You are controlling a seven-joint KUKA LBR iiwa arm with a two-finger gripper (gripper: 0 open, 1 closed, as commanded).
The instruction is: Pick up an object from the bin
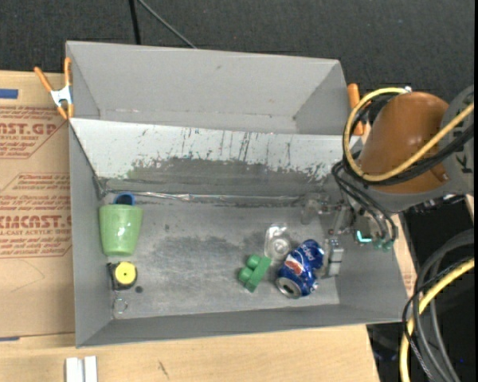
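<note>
My gripper point(334, 255) hangs low at the bin's right side, under the orange wrist cover. Just left of it, touching or nearly so, lies a crushed blue Pepsi can point(301, 268) on its side near the front wall. A small clear plastic piece point(276, 240) sits at the can's upper left. A green block-shaped toy point(254, 270) lies on the floor left of the can. Nothing shows held in the gripper.
At the bin's left wall a light green cup point(119, 228) lies on its side with a blue thing point(124, 200) behind it. A small black and yellow round object point(124, 274) sits in the front left corner. The arm and cables stand over the right rim.
</note>
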